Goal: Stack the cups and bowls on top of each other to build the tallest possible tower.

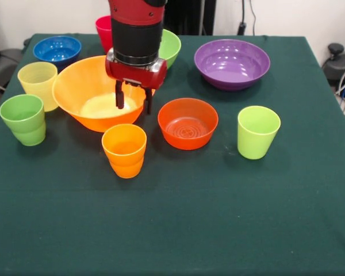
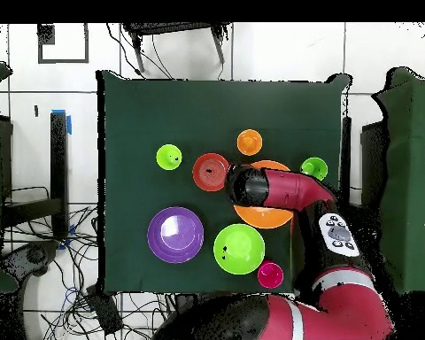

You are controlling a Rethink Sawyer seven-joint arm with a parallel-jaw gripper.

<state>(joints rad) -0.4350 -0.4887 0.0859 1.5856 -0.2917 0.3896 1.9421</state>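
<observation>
Green cloth covers the table point(image 1: 218, 218), and from the front I see my jaws point(image 1: 133, 102) hanging parted and holding nothing, over the near rim of the big orange bowl point(image 1: 80, 92). The orange cup point(image 1: 124, 150) stands just in front of that bowl, with the red-orange bowl point(image 1: 188, 122) beside it and the lime cup point(image 1: 257, 131) further along. The green cup point(image 1: 23, 119) and yellow cup point(image 1: 38, 85) flank the big bowl's other side; the blue bowl point(image 1: 57, 50), red cup point(image 1: 104, 30), green bowl point(image 1: 171, 47) and purple bowl point(image 1: 232, 63) stand behind. From overhead, my arm point(image 2: 287, 190) crosses the orange bowl point(image 2: 267, 215), and nothing is stacked.
</observation>
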